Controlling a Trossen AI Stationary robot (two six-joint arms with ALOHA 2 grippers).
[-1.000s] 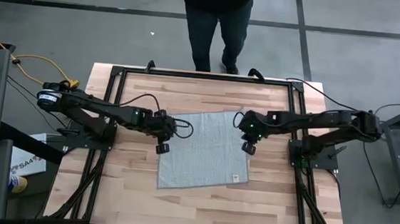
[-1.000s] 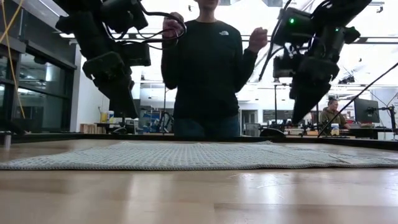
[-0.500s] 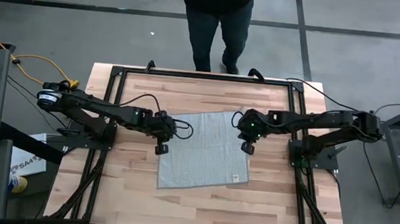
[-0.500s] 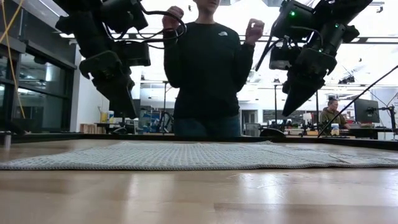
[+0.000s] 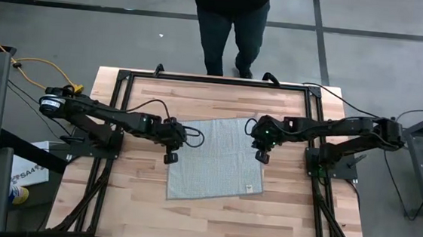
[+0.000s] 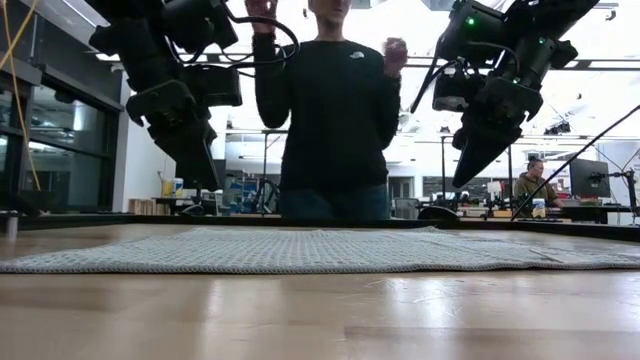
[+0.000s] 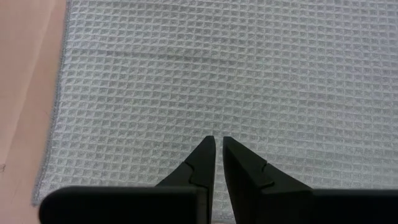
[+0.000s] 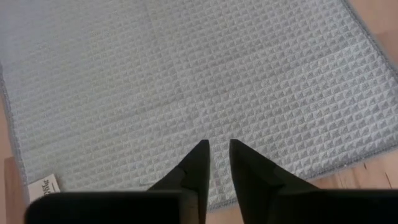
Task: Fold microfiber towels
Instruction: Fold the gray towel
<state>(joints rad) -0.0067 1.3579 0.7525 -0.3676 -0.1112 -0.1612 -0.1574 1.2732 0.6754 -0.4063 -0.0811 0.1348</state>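
**So: both grippers up over a flat towel, nothing held**

The light grey-white, roughly square waffle-weave microfiber towel (image 5: 216,159) lies spread in one layer on the pale wooden slatted table (image 5: 204,212), a bit skewed to the table edges. No fold in it yet, so by my read the task is at its first grab.

Left gripper (image 5: 170,158) hangs above the towel's left edge. In the left wrist view the dark fingers (image 7: 202,165) stand almost pressed together, only a thin slit between them, nothing pinched. The cloth is below and ahead of the tips; its hem and a strip of bare wood show off to one side of them.

Right gripper (image 5: 262,157) hangs above the towel's right edge. Its fingers (image 8: 198,163) are slightly spread, a clear gap, nothing between them. The towel fills the view ahead of the tips, and a small white tag (image 8: 42,186) sits at a hem corner well off to the side.

Low view: both grippers (image 6: 200,170) (image 6: 470,165) are clear of the cloth, not touching. Likely staged on opposite edges so each takes a side for a two-handed fold.

Towel look: fine square grid texture, thin stitched hem, lying flat with only faint creases. A person in dark clothing (image 6: 335,110) stands behind the table, hands raised.
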